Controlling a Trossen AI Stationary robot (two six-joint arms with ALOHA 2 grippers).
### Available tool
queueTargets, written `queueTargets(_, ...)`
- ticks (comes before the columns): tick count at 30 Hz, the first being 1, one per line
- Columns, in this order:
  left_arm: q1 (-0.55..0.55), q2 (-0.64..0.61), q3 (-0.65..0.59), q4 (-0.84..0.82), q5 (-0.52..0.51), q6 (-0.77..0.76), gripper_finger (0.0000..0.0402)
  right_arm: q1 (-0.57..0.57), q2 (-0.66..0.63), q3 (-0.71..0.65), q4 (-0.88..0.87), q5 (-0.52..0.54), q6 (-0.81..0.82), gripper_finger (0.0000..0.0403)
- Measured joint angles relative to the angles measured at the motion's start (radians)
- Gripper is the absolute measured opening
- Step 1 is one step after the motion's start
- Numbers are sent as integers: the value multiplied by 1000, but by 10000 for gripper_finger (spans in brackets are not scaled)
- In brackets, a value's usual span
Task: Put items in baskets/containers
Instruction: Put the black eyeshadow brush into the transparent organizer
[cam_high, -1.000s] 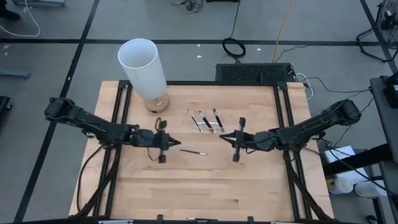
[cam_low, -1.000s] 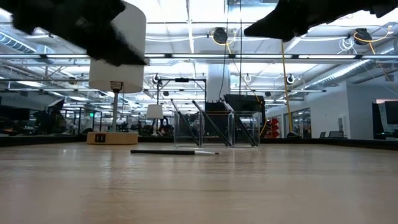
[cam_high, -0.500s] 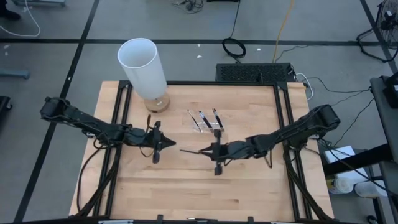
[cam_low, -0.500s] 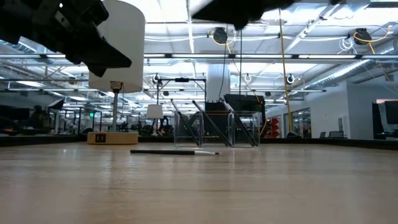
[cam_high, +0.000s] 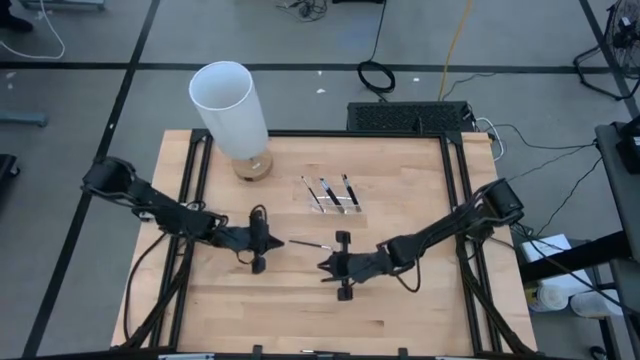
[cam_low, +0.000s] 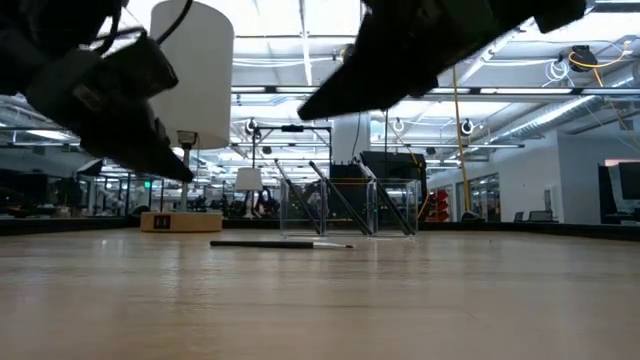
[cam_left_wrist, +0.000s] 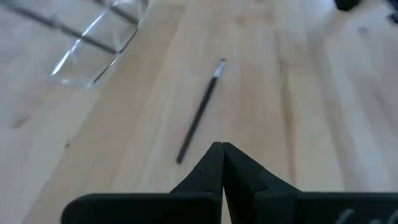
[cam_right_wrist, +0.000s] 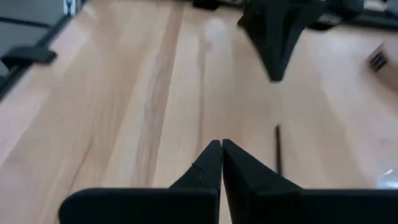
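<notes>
One loose dark stick with a pale tip (cam_high: 310, 243) lies flat on the wooden table (cam_high: 400, 310); it also shows in the low view (cam_low: 280, 243) and in both wrist views (cam_left_wrist: 200, 112) (cam_right_wrist: 278, 149). Three more sticks (cam_high: 330, 192) lean slanting inside the clear tray (cam_low: 345, 208) farther back. My left gripper (cam_high: 281, 243) is shut and hangs just off the loose stick's dark end, its tips (cam_left_wrist: 222, 147) a little above the table. My right gripper (cam_high: 322, 267) is shut too, on the near side of the stick's pale end, touching nothing.
A tall white cylinder (cam_high: 230, 105) on a wooden base (cam_high: 252, 168) stands at the table's far left. Black frame rails (cam_high: 455, 200) run along the table's sides. Bare wood stretches along the near edge.
My right gripper has swept from the table's right toward its left and near edge, sinking and stretching out, and now hangs by the loose stick. My left gripper has sunk a little toward the table and rolled about its own line. The sticks have not moved.
</notes>
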Motion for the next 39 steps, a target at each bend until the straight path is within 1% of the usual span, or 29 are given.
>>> queueTargets(3, 9, 42, 1, 9, -56, -45, 11, 9, 19, 0, -21, -11, 39, 0)
queueTargets(4, 15, 53, 1, 9, -78, -52, 12, 9, 27, 1, -21, -31, 50, 0)
queueTargets(6, 34, 70, 1, 11, -110, -67, 9, 12, 31, 1, -78, -61, 59, 0)
queueTargets(8, 57, 84, 1, 11, -124, -76, 4, 14, 37, -1, -138, -46, 70, 0)
queueTargets(11, 85, 110, 1, 25, -123, -96, 8, 6, 59, 0, -175, -9, 108, 0)
queueTargets(16, 101, 168, 1, 91, -45, -99, 4, -10, 72, 2, -150, -34, 97, 0)
queueTargets(19, 101, 205, 1, 118, -39, -92, 8, -23, 82, -2, -175, -27, 100, 0)
queueTargets(22, 110, 223, 6, 121, -38, -92, 8, -39, 93, 2, -145, -51, 107, 0)
queueTargets(24, 120, 237, 15, 122, -38, -90, 4, -44, 102, 0, -155, -53, 116, 0)
queueTargets(27, 135, 262, 32, 124, -26, -84, 9, -50, 117, -1, -152, -56, 119, 0)
queueTargets(29, 141, 280, 39, 120, -4, -77, 12, -56, 127, 0, -155, -53, 120, 0)
queueTargets(32, 152, 314, 57, 119, 35, -61, 4, -68, 131, -2, -168, -53, 124, 0)
queueTargets(35, 155, 330, 59, 125, 55, -69, 8, -80, 126, -15, -166, -48, 144, 0)
queueTargets(39, 140, 338, 59, 125, 84, -85, 13, -93, 126, -63, -163, 2, 197, 0)
